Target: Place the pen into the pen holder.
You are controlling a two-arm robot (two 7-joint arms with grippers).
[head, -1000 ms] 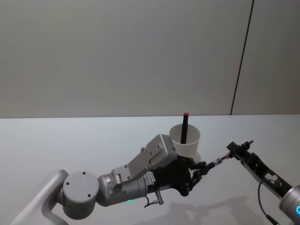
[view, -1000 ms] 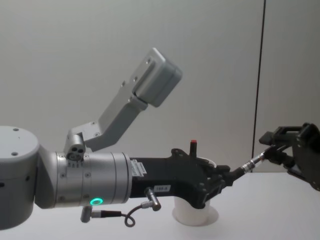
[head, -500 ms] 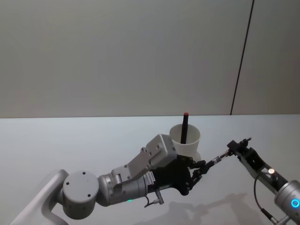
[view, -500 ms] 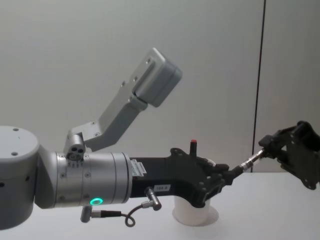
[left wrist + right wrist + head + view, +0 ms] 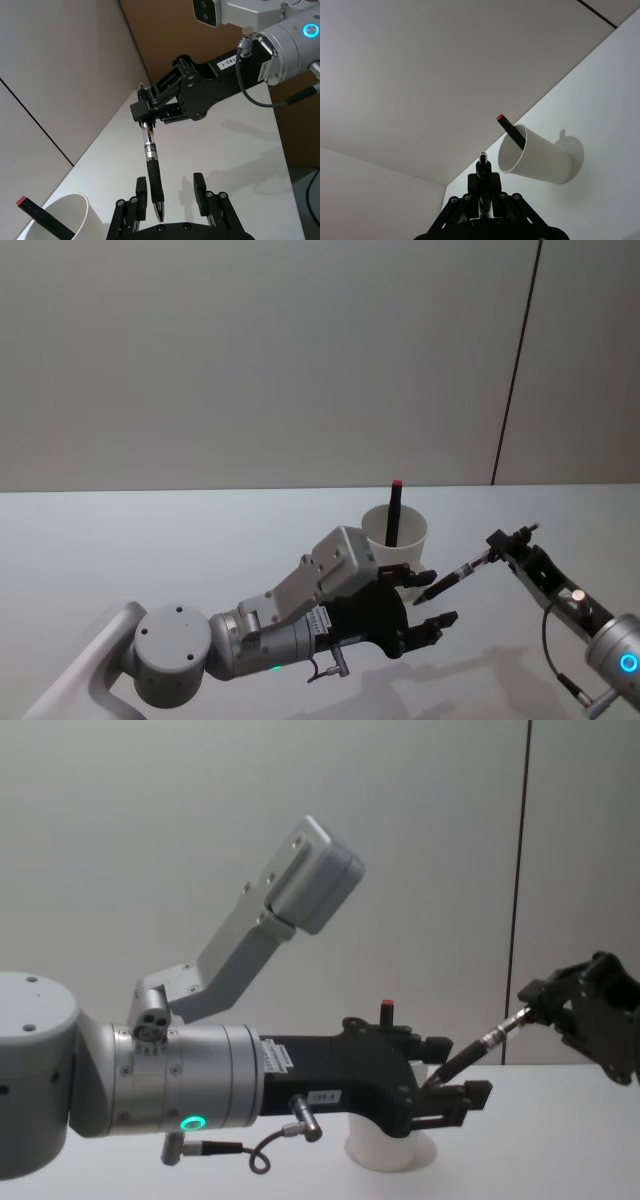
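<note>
White desk [image 5: 150, 540], grey wall behind. Standing on it: pen holder [image 5: 395, 538], one red-capped marker [image 5: 394, 510] inside. Beside the holder: right claw [image 5: 145, 107] gripping pen [image 5: 153, 172] by its end; left claw [image 5: 170, 197] spread wide around tip. Insertion pending.

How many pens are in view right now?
2: a red-tipped pen stands in the pen holder; another pen is held by the right gripper, its tip between the open left gripper's fingers.
</note>
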